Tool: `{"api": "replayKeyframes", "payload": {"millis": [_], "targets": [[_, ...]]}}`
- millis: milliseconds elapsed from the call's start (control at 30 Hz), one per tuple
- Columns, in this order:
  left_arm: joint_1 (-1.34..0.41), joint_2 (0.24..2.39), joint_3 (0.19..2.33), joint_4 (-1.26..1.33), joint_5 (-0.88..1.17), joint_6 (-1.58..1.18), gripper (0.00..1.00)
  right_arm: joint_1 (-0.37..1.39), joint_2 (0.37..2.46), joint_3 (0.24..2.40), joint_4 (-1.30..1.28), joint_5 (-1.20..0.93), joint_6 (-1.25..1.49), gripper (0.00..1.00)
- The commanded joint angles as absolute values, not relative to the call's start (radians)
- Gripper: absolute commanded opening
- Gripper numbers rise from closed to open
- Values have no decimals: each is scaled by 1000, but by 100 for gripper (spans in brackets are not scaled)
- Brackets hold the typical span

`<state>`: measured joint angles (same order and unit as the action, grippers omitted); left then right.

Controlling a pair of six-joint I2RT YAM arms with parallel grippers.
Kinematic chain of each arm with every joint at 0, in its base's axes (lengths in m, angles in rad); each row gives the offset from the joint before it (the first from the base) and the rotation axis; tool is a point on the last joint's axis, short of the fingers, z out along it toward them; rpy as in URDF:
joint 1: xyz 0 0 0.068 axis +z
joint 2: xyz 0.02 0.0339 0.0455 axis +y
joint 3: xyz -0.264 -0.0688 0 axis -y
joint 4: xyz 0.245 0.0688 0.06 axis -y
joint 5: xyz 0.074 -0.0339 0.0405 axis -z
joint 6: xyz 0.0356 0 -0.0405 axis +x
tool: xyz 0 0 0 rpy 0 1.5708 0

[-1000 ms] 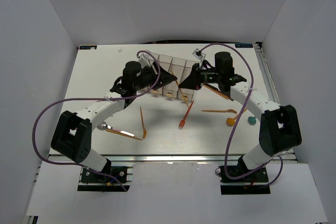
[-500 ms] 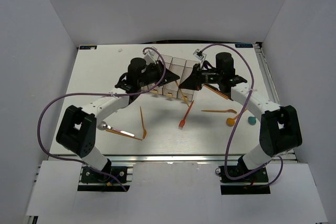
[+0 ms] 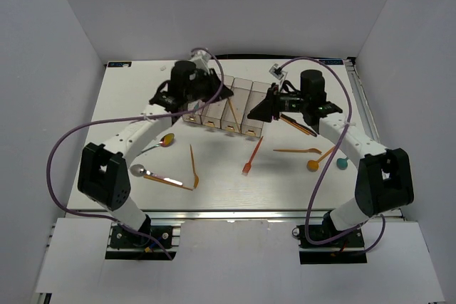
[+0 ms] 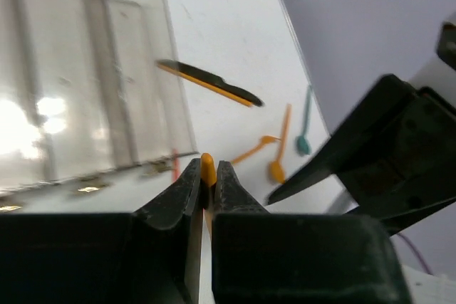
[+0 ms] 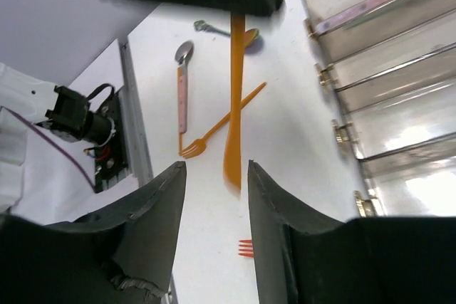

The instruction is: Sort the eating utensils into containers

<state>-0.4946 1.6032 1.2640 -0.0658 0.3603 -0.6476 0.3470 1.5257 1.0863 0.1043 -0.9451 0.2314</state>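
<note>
The left gripper (image 4: pixel 207 173) pinched one end of the orange knife (image 5: pixel 235 90), its length running toward the spread right gripper (image 5: pixel 216 173), the containers (image 4: pixel 142 83) lying just beside the left.

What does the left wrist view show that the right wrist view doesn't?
Only left wrist: a teal spoon and a black-and-orange knife. Only right wrist: an orange fork and a red-handled spoon. Both: the clear containers, and the orange utensil pinched in the left hand.
</note>
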Motion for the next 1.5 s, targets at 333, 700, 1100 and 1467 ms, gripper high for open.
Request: {"api": "replayKeyframes", "payload": {"millis": [333, 700, 1100, 1467], "targets": [[-239, 1930, 1962, -568, 46, -172, 0, 264, 1414, 1063, 124, -997, 155, 46], [-241, 2137, 2126, -571, -28, -71, 1, 245, 1413, 1065, 118, -1006, 135, 46], [-305, 2160, 2080, -558, -52, -45, 49, 213, 1417, 1062, 114, -1012, 126, 46], [-314, 2002, 1967, -554, -65, -83, 63, 161, 1394, 1092, -49, -1000, -148, 46]]}}
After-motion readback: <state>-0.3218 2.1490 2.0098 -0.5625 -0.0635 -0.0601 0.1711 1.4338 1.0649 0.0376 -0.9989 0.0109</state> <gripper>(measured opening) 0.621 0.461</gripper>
